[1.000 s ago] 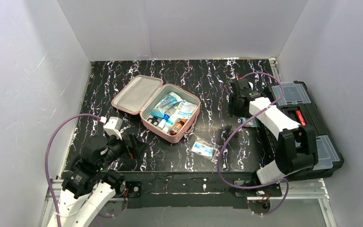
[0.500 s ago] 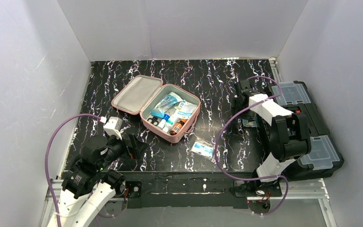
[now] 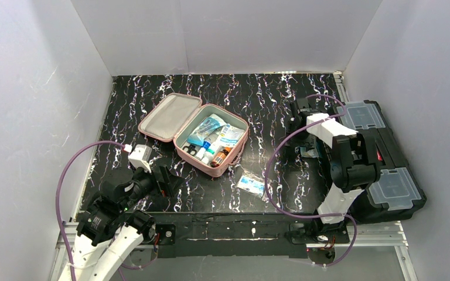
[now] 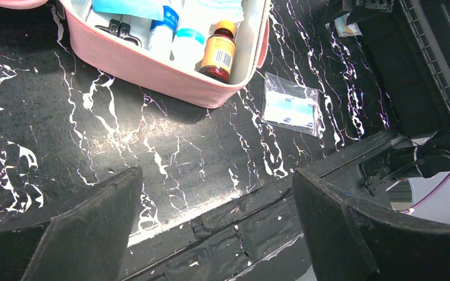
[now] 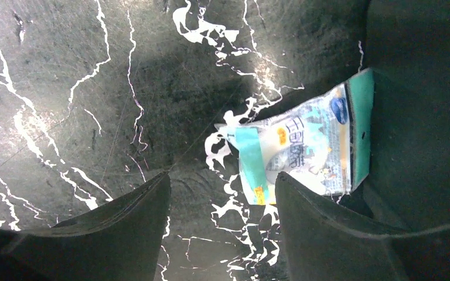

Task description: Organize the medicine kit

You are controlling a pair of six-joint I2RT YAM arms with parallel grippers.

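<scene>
Medicine kit (image 3: 170, 117) open; left tool (image 4: 215, 175) gapes empty, right tool (image 5: 221, 178) parted over packet (image 5: 304, 153) beside toolbox (image 3: 409, 198)

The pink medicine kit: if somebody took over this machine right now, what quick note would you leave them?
Left hand: open, empty, raised near its base.
Right hand: open, empty, poised by a teal-edged packet that lies against the black toolbox.
Medicine kit: open, lid folded back; an orange bottle, scissors and other supplies are inside.
Done: most items look packed.
Left: the teal-edged packet and a clear packet in front of the kit are both outside it; then probably zip it up.
</scene>
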